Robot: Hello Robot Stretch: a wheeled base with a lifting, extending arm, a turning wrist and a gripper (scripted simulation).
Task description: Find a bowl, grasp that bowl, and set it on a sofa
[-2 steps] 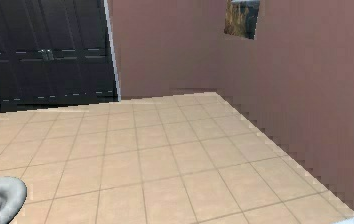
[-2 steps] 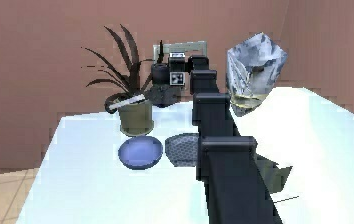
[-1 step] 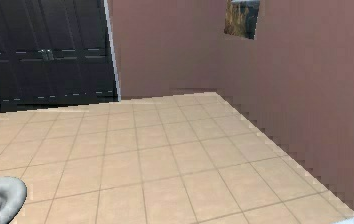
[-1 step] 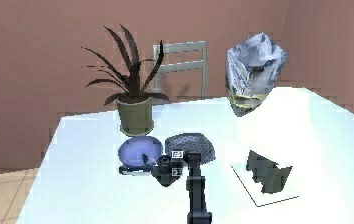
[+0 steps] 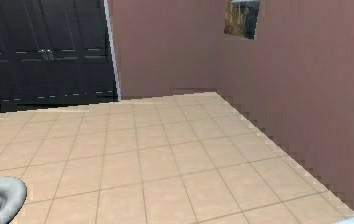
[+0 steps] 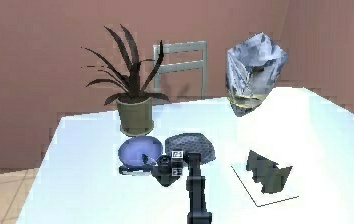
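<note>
On the glossy white table (image 6: pixel 95 190), a shallow blue bowl (image 6: pixel 138 152) lies before a potted dark-leaved plant (image 6: pixel 135 85). The tool (image 6: pixel 159 172) is at the bowl's near rim; whether it holds anything cannot be told. A dark grey dish (image 6: pixel 195 146) lies just beside the bowl.

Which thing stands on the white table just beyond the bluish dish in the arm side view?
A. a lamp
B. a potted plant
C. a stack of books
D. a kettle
B: a potted plant with dark spiky leaves stands on the white table just beyond the bluish dish.
</note>
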